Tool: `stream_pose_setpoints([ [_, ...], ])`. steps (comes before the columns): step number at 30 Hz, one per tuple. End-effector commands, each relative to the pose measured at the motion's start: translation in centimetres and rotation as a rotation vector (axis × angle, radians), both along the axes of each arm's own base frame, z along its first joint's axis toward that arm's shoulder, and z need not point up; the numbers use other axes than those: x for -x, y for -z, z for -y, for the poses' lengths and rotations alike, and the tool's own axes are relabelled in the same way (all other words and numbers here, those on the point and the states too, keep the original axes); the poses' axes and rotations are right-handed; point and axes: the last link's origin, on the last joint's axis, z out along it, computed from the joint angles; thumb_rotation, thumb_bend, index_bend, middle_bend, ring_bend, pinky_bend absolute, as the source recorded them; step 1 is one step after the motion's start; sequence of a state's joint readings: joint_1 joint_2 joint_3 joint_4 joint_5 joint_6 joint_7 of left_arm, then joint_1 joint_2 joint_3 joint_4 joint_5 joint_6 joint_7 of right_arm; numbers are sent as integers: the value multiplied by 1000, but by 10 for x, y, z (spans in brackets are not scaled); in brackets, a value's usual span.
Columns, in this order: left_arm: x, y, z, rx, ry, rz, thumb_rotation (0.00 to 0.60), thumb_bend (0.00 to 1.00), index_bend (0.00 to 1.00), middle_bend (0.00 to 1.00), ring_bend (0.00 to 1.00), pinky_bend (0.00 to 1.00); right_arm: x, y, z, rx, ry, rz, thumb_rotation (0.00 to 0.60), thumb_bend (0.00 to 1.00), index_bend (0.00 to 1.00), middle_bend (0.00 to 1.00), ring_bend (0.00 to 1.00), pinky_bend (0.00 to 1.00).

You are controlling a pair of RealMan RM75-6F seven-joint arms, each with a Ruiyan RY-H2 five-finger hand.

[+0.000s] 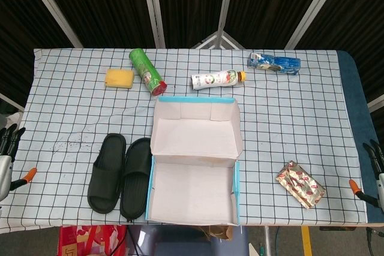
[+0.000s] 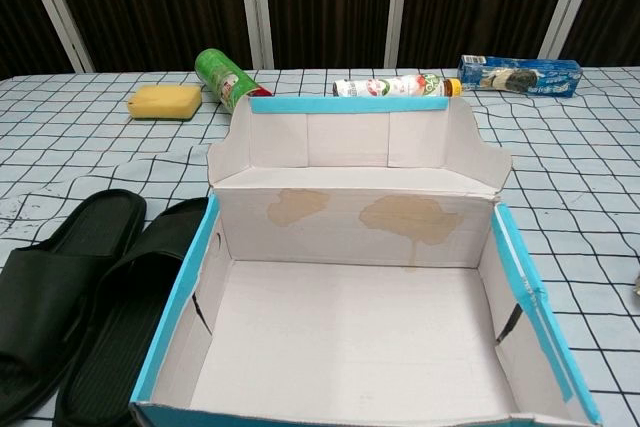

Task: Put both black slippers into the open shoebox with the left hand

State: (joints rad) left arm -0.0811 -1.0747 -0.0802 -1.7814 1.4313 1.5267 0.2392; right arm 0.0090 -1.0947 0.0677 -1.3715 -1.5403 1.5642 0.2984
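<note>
Two black slippers lie side by side on the checked cloth, soles down, just left of the shoebox: the outer slipper [image 1: 107, 172] [image 2: 55, 272] and the inner slipper [image 1: 137, 177] [image 2: 135, 317], which touches the box's left wall. The open shoebox [image 1: 191, 193] [image 2: 340, 342] is white inside with blue edges, has nothing in it, and its lid [image 1: 195, 130] stands tilted back. My left hand [image 1: 8, 139] hangs off the table's left edge, fingers apart, holding nothing. My right hand [image 1: 376, 157] hangs off the right edge, also holding nothing. Neither hand shows in the chest view.
Along the back lie a yellow sponge [image 1: 119, 78], a green can [image 1: 147, 71] on its side, a sauce bottle [image 1: 219, 78] and a blue packet [image 1: 275, 62]. A foil pack [image 1: 300, 184] lies right of the box. A red bag [image 1: 84, 241] sits below the front edge.
</note>
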Motion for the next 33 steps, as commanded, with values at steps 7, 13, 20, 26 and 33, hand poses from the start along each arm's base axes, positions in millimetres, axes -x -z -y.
stream_pose_setpoints([
  [7, -5, 5, 0, 18, 16, 2, 600, 307, 0, 0, 0, 0, 0, -6, -3, 28, -11, 9, 600, 311, 62, 19, 0, 0],
  [13, -9, 12, -1, 46, 39, 14, 600, 307, 0, 0, 0, 0, 2, -8, -5, 22, 8, 16, 600, 311, 62, 19, 0, 0],
  [20, -50, 46, 26, 139, 171, 207, 600, 260, 0, 0, 0, 0, 3, -15, -9, 25, 21, 36, 600, 311, 62, 20, 0, 0],
  [26, -49, 61, 39, 156, 155, 203, 600, 247, 0, 0, 0, 0, 3, -15, -10, 15, 22, 41, 600, 311, 62, 20, 0, 0],
  [33, -41, 78, 49, 214, 123, 164, 600, 245, 0, 21, 0, 0, 4, -16, -10, 15, 28, 46, 600, 311, 62, 19, 0, 0],
])
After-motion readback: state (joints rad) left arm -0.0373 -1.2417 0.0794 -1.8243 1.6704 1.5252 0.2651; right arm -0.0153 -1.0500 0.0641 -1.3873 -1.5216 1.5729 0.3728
